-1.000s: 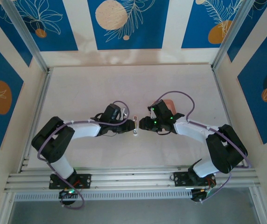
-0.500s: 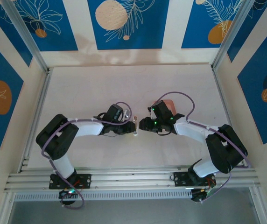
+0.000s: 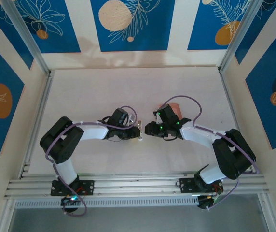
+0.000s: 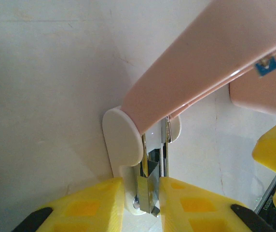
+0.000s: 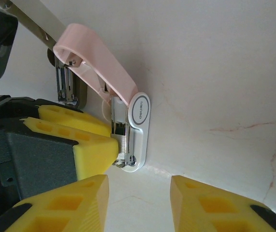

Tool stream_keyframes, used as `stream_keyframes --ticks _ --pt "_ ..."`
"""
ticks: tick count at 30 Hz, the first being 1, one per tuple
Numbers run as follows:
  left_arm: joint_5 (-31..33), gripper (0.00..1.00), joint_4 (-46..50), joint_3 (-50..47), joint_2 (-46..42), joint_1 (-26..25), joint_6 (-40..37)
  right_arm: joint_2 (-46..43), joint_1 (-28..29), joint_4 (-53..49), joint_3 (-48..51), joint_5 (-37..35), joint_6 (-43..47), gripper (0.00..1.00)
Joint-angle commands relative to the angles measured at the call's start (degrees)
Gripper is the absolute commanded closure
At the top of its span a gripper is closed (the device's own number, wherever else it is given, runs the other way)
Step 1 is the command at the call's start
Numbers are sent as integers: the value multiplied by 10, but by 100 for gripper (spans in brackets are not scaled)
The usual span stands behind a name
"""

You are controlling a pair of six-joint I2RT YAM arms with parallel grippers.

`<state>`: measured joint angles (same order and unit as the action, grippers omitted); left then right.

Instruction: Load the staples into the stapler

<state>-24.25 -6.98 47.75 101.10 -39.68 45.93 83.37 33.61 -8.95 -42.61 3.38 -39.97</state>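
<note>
The stapler lies between my two grippers, with a white base and its pink lid swung open. In the left wrist view the lid rises over the metal channel. A grey strip of staples sits at the channel's rear end. My left gripper is shut on that strip, and its left finger also touches the white base. My right gripper stands open just short of the stapler's end, holding nothing. From above, the left gripper and right gripper face each other.
The shallow pink tray lies behind the right wrist, and its wall appears past the stapler. Purple cables loop over both arms. An aluminium rail runs along the near edge, and patterned walls enclose the pale table.
My left arm has shifted slightly right toward the stapler and its jaws have narrowed. The right arm has barely moved.
</note>
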Motion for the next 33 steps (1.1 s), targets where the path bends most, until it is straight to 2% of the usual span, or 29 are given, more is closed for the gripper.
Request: stream_keyframes --ticks 1,13,19,33 --pt "-13 75 1 17 6 -8 -14 -3 -3 2 7 17 7 62" --pt "-8 80 16 25 -7 -8 -22 -7 -4 4 11 16 5 62" --pt "-10 72 16 25 2 -8 -21 -9 -5 3 13 16 6 63" --pt "-18 77 13 30 14 -8 -20 -12 -8 5 17 18 5 63"
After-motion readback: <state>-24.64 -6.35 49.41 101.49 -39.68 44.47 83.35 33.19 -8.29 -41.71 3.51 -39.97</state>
